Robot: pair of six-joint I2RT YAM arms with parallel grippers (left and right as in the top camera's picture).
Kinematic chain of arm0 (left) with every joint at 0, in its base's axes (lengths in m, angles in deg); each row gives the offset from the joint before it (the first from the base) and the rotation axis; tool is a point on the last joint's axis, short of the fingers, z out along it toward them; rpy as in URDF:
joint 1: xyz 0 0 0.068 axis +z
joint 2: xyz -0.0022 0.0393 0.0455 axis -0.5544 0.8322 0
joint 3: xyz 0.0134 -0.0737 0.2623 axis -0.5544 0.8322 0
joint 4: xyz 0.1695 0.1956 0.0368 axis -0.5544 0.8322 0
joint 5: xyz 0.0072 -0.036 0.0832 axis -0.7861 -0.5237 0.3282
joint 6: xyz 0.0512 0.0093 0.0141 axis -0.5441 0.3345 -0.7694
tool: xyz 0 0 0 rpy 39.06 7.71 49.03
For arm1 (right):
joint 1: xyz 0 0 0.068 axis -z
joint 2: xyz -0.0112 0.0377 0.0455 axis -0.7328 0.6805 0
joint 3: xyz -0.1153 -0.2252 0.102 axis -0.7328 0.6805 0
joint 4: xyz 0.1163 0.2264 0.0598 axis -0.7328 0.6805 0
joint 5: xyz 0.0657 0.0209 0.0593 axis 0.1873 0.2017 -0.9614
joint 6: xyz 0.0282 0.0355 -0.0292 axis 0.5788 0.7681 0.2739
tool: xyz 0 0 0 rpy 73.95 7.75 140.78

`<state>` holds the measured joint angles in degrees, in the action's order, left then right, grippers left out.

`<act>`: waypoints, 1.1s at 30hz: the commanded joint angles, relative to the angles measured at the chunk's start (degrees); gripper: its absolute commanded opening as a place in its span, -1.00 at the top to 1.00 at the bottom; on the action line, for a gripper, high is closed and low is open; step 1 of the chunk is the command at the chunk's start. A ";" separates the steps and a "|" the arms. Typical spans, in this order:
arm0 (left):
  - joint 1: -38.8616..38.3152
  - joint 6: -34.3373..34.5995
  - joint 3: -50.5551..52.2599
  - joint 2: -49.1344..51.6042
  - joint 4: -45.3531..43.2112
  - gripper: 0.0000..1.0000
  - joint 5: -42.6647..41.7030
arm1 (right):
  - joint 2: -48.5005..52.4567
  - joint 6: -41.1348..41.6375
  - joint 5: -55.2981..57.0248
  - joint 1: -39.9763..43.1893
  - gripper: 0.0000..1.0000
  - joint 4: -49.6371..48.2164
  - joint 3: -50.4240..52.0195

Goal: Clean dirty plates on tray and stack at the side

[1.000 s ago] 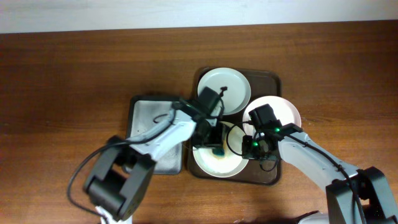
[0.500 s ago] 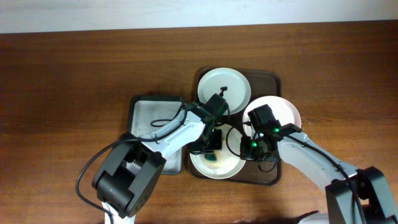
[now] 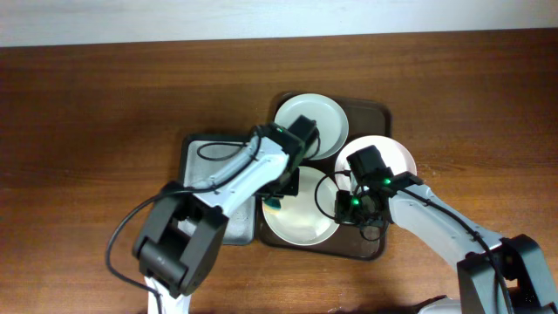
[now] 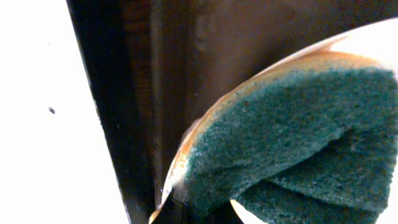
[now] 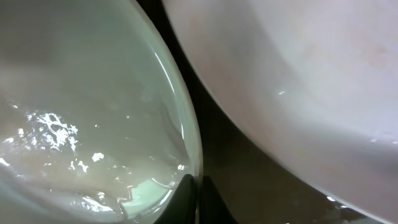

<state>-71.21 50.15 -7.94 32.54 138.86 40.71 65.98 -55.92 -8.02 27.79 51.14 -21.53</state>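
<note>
The dark brown tray (image 3: pixel 377 112) holds three plates. The front plate (image 3: pixel 305 222) is pale green and wet. My right gripper (image 3: pixel 346 208) is shut on its right rim; the right wrist view shows the jaws (image 5: pixel 198 190) pinching the rim of this plate (image 5: pixel 81 106). My left gripper (image 3: pixel 279 196) is shut on a dark green sponge (image 3: pixel 274 204) at the plate's left edge; the left wrist view shows the sponge (image 4: pixel 298 137) over the rim. A plate with a dark smear (image 3: pixel 316 118) sits at the back. A pale pink plate (image 3: pixel 397 157) (image 5: pixel 298 74) sits at the right.
A smaller grey tray (image 3: pixel 205 161) lies directly left of the brown tray, under my left arm; it shows as a bright surface in the left wrist view (image 4: pixel 37 124). Wooden table (image 3: pixel 105 105) surrounds both trays.
My left gripper has dragged the sponge from the middle of the front plate to its left edge. The brown tray and plates have shifted slightly left. My right gripper keeps hold of the rim.
</note>
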 commanded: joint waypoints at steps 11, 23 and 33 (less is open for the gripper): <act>27.23 -16.70 6.10 -12.55 2.34 1.00 -11.54 | -3.74 -11.19 13.49 -0.68 0.92 19.37 -16.41; 28.61 -19.47 14.12 -12.55 -3.28 -0.07 -16.44 | -4.15 -2.23 53.07 -24.46 0.92 30.49 -29.09; 28.61 -19.45 14.12 -12.55 -3.23 -0.57 -16.46 | -4.15 -3.58 62.10 -33.79 0.92 38.75 -34.71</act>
<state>-42.86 31.20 5.65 20.30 135.65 24.93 62.92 -59.59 48.16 -3.84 89.02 -53.73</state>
